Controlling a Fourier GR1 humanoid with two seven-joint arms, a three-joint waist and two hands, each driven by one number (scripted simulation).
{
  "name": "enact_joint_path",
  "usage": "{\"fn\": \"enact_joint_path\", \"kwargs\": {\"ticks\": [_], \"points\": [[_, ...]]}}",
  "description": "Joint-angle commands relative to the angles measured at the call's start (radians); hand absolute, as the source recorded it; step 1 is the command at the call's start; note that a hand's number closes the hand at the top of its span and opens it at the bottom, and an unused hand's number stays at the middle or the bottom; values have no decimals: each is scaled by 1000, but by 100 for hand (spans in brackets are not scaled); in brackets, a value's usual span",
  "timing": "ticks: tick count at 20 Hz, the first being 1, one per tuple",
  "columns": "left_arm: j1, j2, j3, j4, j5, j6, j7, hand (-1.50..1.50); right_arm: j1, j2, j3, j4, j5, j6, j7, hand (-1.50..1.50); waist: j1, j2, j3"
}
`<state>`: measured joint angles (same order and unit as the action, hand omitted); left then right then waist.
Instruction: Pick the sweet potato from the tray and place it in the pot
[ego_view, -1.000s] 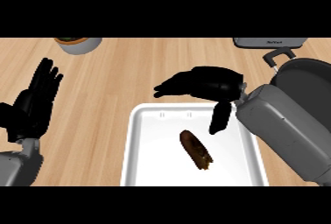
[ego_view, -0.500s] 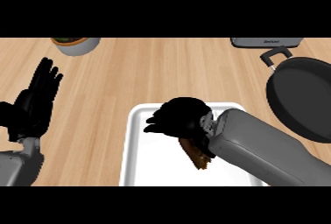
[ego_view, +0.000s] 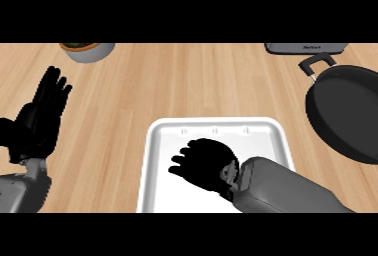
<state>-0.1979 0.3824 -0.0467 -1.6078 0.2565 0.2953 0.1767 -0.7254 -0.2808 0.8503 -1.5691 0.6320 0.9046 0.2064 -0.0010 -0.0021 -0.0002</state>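
The white tray (ego_view: 166, 150) lies on the wooden counter in the lower middle of the head view. My right hand (ego_view: 204, 166) is down inside the tray with its fingers curled over the spot where the brown sweet potato lay. The hand hides the sweet potato completely. The black pot (ego_view: 347, 117) stands at the right edge, its handle (ego_view: 316, 63) pointing to the far side. My left hand (ego_view: 40, 120) rests open at the left edge, fingers up, well away from the tray.
A grey bowl with something green and brown in it (ego_view: 87, 50) stands at the far left. A grey appliance (ego_view: 306, 48) sits at the far right, just behind the pot's handle. Bare wood lies between tray and pot.
My right hand has come back from beside the pot, dropped into the tray and curled over the sweet potato, which no longer shows. The left hand has stayed still.
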Motion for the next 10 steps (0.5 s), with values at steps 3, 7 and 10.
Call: {"fn": "enact_joint_path", "kwargs": {"ticks": [3,7,10], "points": [[11,-5,38,-31,-18,-28,23,0,97,12,14,-23,131,8,9,-150,3,1,0],[46,-54,-6,-57,-71,-2,0,0,50,-9,8,43,214,-35,-53,-150,7,2,0],[-24,-54,30,5,-49,-45,27,0,83,3,4,62,266,-35,-85,-150,3,2,0]]}}
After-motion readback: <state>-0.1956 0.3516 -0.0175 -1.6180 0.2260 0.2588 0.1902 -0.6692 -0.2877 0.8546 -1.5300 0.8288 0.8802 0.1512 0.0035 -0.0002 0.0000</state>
